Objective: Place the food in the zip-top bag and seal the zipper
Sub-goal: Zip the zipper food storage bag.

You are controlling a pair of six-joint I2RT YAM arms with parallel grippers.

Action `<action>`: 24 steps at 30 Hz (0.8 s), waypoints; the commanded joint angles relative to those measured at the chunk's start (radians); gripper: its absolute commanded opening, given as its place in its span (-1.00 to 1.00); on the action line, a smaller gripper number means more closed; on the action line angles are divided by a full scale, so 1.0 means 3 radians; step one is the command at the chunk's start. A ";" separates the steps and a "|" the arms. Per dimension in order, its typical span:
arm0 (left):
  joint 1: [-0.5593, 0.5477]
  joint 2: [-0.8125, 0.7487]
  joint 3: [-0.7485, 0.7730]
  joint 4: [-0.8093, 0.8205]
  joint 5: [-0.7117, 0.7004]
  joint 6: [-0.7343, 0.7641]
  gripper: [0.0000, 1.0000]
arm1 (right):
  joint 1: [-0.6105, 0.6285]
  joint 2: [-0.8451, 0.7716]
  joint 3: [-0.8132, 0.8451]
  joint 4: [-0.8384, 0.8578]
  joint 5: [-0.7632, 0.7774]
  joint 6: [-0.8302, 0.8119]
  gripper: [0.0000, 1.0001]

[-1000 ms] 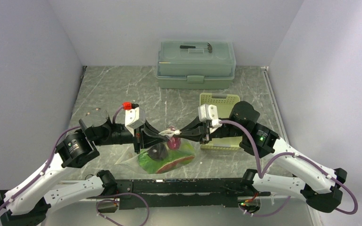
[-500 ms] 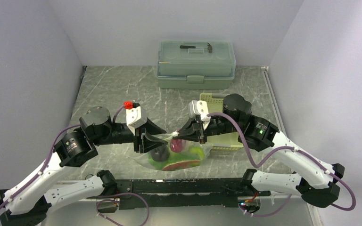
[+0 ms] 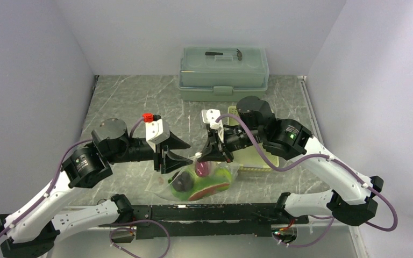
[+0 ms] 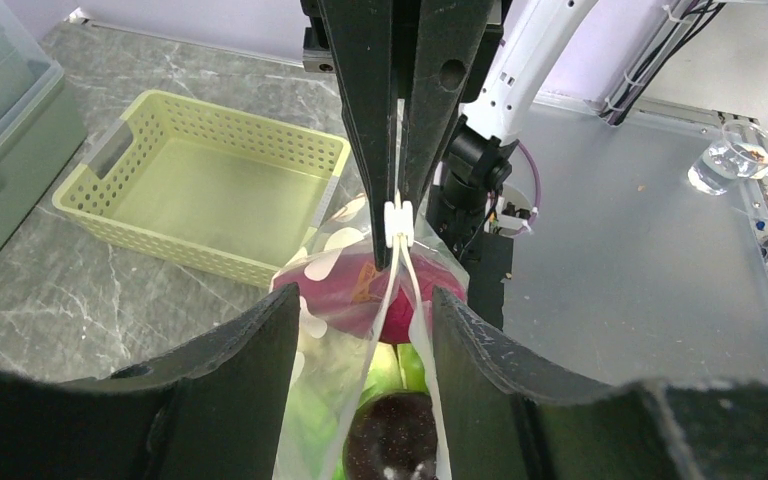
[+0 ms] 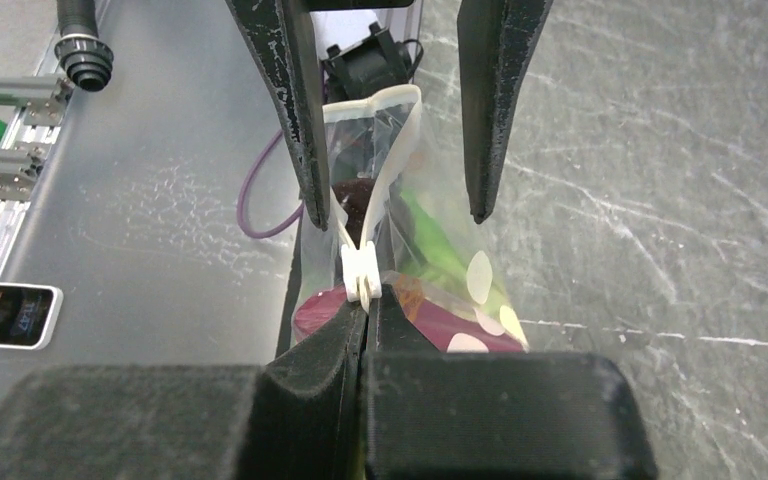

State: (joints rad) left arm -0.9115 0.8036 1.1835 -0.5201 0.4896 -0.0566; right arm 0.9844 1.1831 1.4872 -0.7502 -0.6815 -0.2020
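Note:
The zip-top bag [image 3: 207,180], clear with white dots, hangs in the air from my right gripper, its mouth lifted. Inside show a magenta root [image 3: 201,169], a dark round piece [image 3: 182,183], green lettuce [image 3: 223,174] and a red watermelon slice [image 3: 207,190]. My right gripper [image 3: 200,157] is shut on the zipper's end, at its white tab [image 5: 360,270]. My left gripper [image 4: 363,300] is open; its fingers [image 4: 250,350] stand on either side of the bag's two mouth strips without pinching them. In the right wrist view the left gripper [image 5: 398,220] straddles the bag [image 5: 430,250].
A pale yellow-green perforated basket [image 4: 175,240] sits just right of the bag, partly under my right arm. A lidded grey-green box [image 3: 223,72] stands at the back. A glass cup [image 4: 735,160] and a phone [image 5: 5,315] lie off the table's front.
My left gripper has opened and let go of the bag's mouth. My right gripper has turned, still pinching the zipper end, and the bag has sagged lower.

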 commanded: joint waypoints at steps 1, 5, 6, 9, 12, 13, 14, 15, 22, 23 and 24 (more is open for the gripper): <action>-0.0010 0.0078 0.0176 0.0186 0.0033 -0.0021 0.09 | 0.0012 0.0079 0.0312 -0.0136 -0.0065 -0.0014 -1.00; -0.0011 0.0121 0.0153 0.0284 0.0123 -0.0099 0.07 | 0.0012 0.0179 0.0420 -0.0274 0.0273 -0.0129 -1.00; -0.0013 0.0131 0.0154 0.0307 0.0146 -0.0121 0.06 | 0.0012 0.0191 0.0437 -0.0288 0.0267 -0.0135 -1.00; -0.0014 0.0171 0.0168 0.0302 0.0192 -0.0148 -0.02 | 0.0011 0.0211 0.0471 -0.0322 0.0331 -0.0137 -1.00; -0.0013 0.0199 0.0183 0.0284 0.0206 -0.0154 -0.09 | 0.0017 0.0234 0.0496 -0.0366 0.0398 -0.0130 -1.00; -0.0013 0.0205 0.0185 0.0282 0.0208 -0.0154 -0.10 | 0.0017 0.0240 0.0498 -0.0376 0.0415 -0.0126 -1.00; -0.0013 0.0214 0.0186 0.0276 0.0205 -0.0154 -0.12 | 0.0017 0.0243 0.0503 -0.0385 0.0435 -0.0121 -1.00; -0.0012 0.0226 0.0182 0.0267 0.0204 -0.0150 -0.13 | 0.0021 0.0249 0.0504 -0.0392 0.0444 -0.0120 -1.00; -0.0013 0.0281 0.0202 0.0225 0.0168 -0.0163 -0.14 | 0.0037 0.0261 0.0518 -0.0394 0.0469 -0.0127 -1.00; -0.0011 0.0284 0.0202 0.0225 0.0160 -0.0166 -0.14 | 0.0038 0.0260 0.0519 -0.0390 0.0470 -0.0126 -1.00; -0.0011 0.0291 0.0205 0.0215 0.0151 -0.0169 -0.14 | 0.0042 0.0264 0.0524 -0.0389 0.0471 -0.0125 -1.00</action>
State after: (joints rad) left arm -0.9115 0.8886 1.2003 -0.4767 0.5262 -0.0921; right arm 0.9897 1.2709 1.5867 -0.9073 -0.5446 -0.2321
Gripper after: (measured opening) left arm 0.433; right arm 0.010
